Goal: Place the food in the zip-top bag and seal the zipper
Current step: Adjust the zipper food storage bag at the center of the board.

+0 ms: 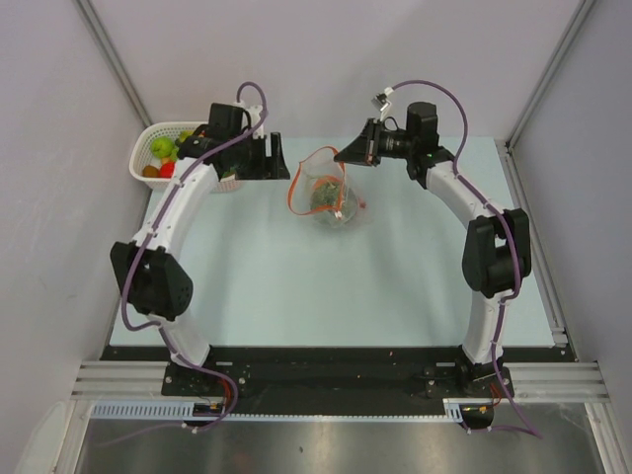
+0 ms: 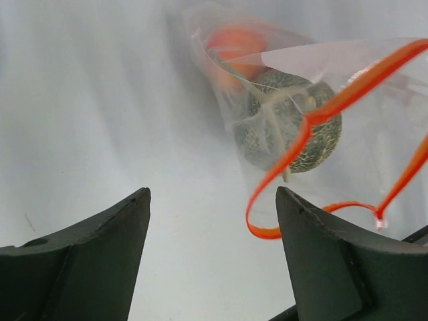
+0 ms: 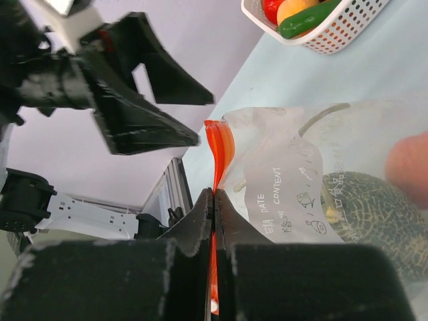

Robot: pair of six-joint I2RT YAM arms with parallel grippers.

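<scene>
Zip-top bag [image 1: 329, 197]: far middle of pale blue-green surface [image 1: 296, 296], mouth lifted and gaping.
Inside: netted green melon [image 2: 291, 130], orange piece [image 2: 234, 47] behind it.
Zipper [image 3: 219, 150]: orange-red, looping loose round the mouth.
White lattice basket [image 1: 138, 150] at far-left corner, more food [image 1: 163, 158] in it.
Plain pale walls [image 1: 326, 59] on three sides; aluminium rail [image 1: 316, 380] along near edge.
Right arm [image 1: 464, 197] arched inward; right jaws closed, pinching the zipper at bag's right edge.
Left arm [image 1: 188, 197] arched toward bag; left jaws spread wide, holding nothing, near bag's left side, apart from it.
</scene>
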